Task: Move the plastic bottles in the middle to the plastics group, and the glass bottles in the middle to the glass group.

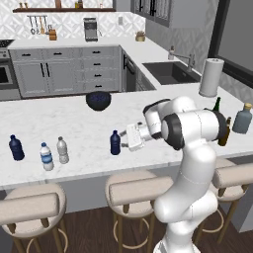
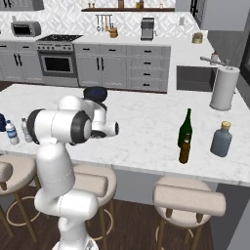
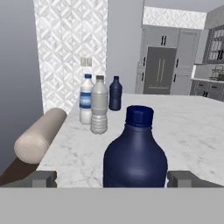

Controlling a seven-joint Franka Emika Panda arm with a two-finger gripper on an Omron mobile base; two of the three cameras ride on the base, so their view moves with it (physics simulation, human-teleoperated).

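The gripper (image 3: 112, 178) is spread wide, its 2 fingertips (image 3: 41, 178) flanking but not touching the upright dark navy plastic bottle (image 3: 135, 151) on the white marble counter (image 3: 192, 131)

2 base views overlook the counter (image 1: 74, 123) from behind (opposite sides); hand view sits low, close.

White arm reaches left over the table (image 1: 74, 123); gripper (image 1: 124, 142) open just beside navy bottle (image 1: 115, 143) near front edge. Toward left edge: second navy bottle (image 1: 16, 147), blue-label bottle (image 1: 46, 156), greyish bottle (image 1: 62, 150). Dark bowl (image 1: 98, 100) near back edge.
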